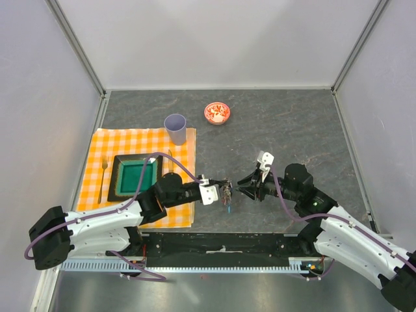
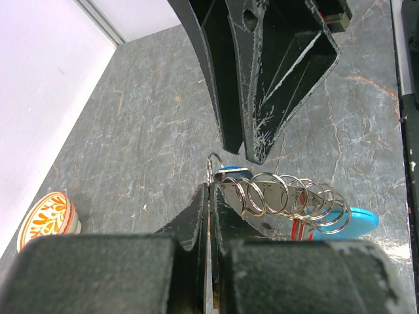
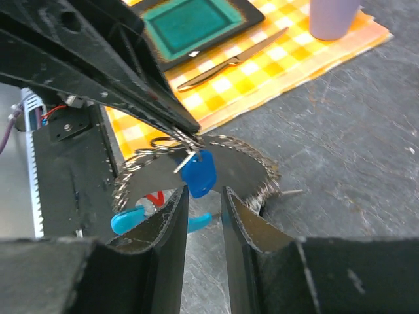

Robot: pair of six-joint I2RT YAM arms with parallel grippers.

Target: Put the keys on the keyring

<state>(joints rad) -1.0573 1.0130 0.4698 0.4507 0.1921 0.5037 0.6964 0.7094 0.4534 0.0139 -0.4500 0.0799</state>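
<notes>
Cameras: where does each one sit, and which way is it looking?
Top external: above and behind the arms, looking down at the table; both arms show, left gripper facing right gripper.
Left wrist: on the left arm, looking past its own shut fingers at the keyring and the right gripper.
Right wrist: on the right arm, looking between its own parted fingers at the blue key and checked cloth.
Shared: both wrist views show the keyring's blue fob.

The left hand and right hand nearly meet over the counter's near middle; the keyring fills the gap. Cup and plate crowd the cloth at left; a bowl stands far back. The right side lies open.
</notes>
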